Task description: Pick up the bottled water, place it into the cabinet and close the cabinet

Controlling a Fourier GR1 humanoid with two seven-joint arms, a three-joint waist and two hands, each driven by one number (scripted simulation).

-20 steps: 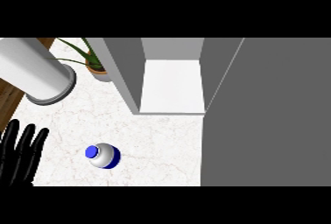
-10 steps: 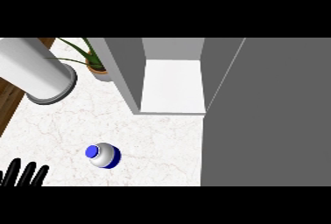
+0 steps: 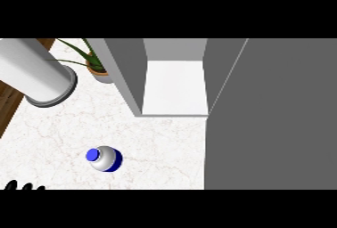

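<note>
Bottom-left, my left hand point(image 3: 13, 185) barely peeks in and I can't tell its pose. The bottled water point(image 3: 104, 159) isn't grabbed yet, so reaching comes next.

Bare white marble counter point(image 3: 164, 147) is seen around the blue-capped water bottle point(image 3: 104, 159); the right side is walled off by the grey cabinet door point(image 3: 276, 124).

A white marble counter point(image 3: 164, 142) with faint veins is spreading across the left of the view. A large pale grey cylinder point(image 3: 33, 71) is slanting in from the upper left corner. Near it, a spiky green plant point(image 3: 84, 52) is sitting in a small terracotta pot point(image 3: 100, 73). A brown wooden strip point(image 3: 8, 109) is showing along the left edge.
</note>
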